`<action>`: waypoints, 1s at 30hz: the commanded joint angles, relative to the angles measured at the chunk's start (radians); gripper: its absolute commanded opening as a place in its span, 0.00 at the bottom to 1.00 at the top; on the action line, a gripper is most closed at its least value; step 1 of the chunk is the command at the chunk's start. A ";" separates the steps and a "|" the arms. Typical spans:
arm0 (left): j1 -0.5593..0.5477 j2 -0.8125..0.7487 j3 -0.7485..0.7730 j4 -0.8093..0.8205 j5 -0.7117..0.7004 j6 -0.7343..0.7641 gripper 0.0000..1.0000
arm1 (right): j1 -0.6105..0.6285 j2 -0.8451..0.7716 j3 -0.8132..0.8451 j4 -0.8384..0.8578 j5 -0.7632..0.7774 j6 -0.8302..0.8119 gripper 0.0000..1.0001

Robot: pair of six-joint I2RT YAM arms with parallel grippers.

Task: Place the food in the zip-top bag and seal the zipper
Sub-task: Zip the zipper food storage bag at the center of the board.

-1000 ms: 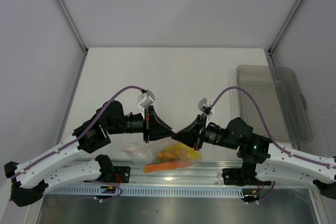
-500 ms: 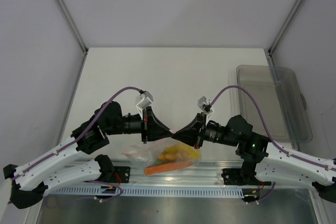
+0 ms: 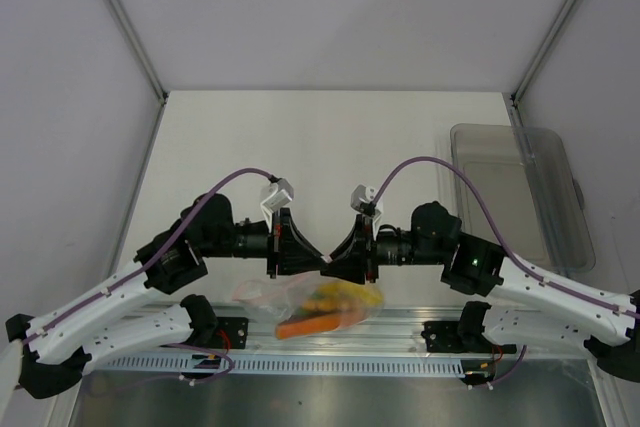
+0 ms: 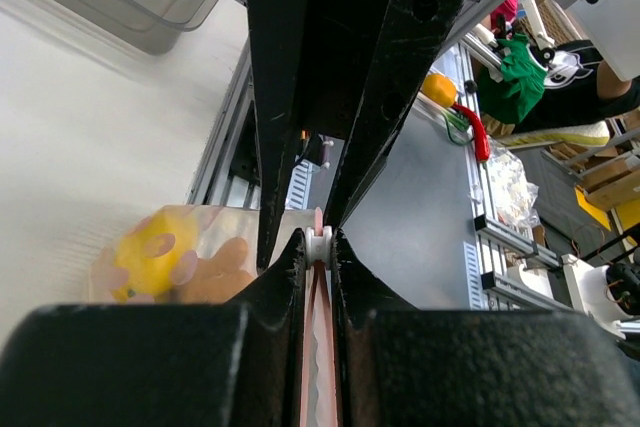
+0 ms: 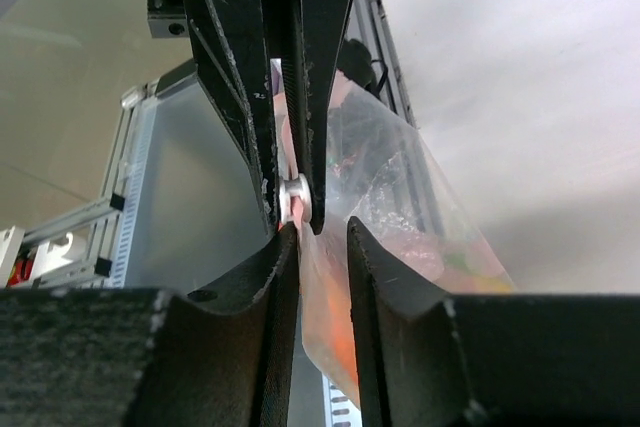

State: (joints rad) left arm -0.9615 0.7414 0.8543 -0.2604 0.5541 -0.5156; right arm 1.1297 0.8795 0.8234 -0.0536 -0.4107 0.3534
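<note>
At the near edge, over the metal rail (image 3: 400,319) between the two arm bases: zip-top bag (image 3: 262,292), clear and crumpled, with the food (image 3: 345,297) inside — yellow pieces bunched together, one long orange piece (image 3: 312,321) lowest. Cannot tell whether resting or hanging.

Just beyond, meeting tip to tip above the bag's mouth: left gripper (image 3: 316,260) and right gripper (image 3: 332,264). Left gripper clamped tight on the zipper (image 4: 318,337), pink strip pinched between both fingers, small white piece (image 4: 319,241) right at the tips. Right gripper loosened, jaws standing a little apart with bag film in the gap — not pinching.

Farther out, bare white table (image 3: 330,137). Far right, well apart from the bag: grey-clear tray (image 3: 515,192).
</note>
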 commanded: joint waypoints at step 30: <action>0.010 -0.001 0.031 -0.115 -0.072 0.040 0.01 | -0.027 -0.099 -0.090 0.330 0.152 0.220 0.00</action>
State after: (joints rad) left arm -0.9565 0.7387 0.8715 -0.3027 0.4812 -0.5014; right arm 1.1229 0.8055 0.7288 0.0868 -0.3019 0.5079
